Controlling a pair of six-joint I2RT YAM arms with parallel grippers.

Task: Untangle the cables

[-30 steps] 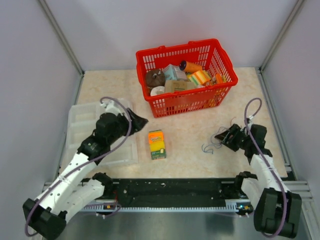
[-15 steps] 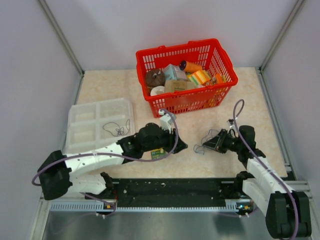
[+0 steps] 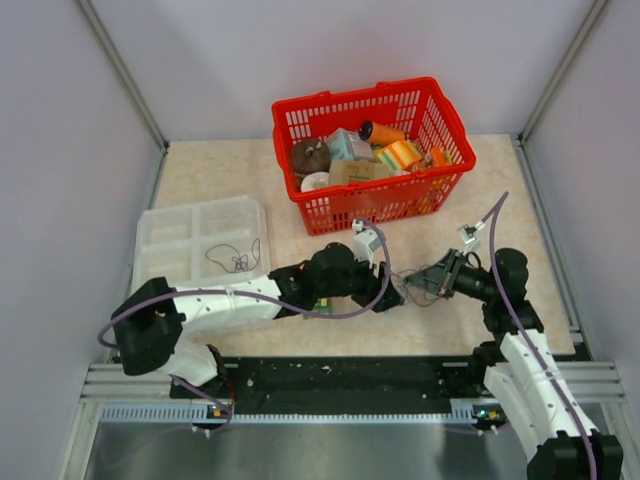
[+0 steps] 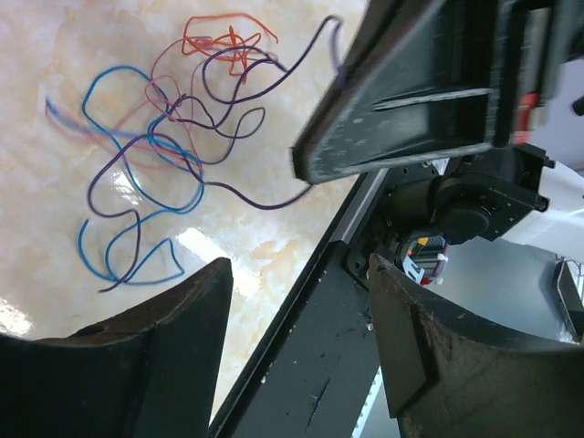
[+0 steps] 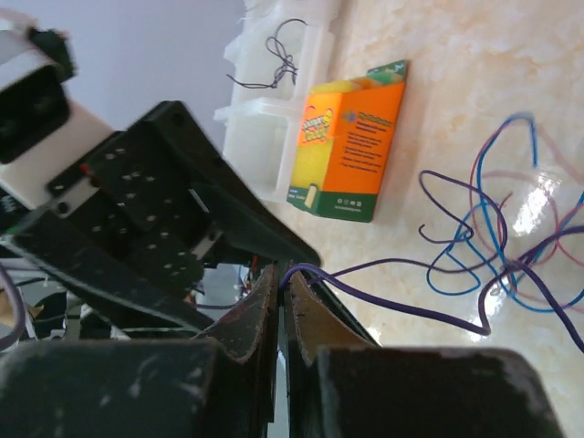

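Beige marbled counter (image 3: 500, 180), pale walls (image 3: 250, 60), cables (image 4: 164, 155) tangled ahead of wide-spread left hand (image 4: 297, 269), right hand (image 5: 283, 283) pinching purple strand (image 5: 347, 267).

From above, the light is bright, even and diffuse. My arms (image 3: 220, 300) throw only soft, faint shadows on the table (image 3: 500, 190), and the metal strip (image 3: 320, 450) at 6 o'clock has a dull grey sheen. That view is rather coarse, so the cables (image 3: 425, 292) are a thin smudge. My left wrist view has white glare on the glossy table at 8 o'clock. The cables there are crisp, while the left fingers (image 4: 119, 365) are dark and soft. In my right wrist view the glare sits at 3 o'clock, and the right fingers (image 5: 242, 333) blur in shadow.
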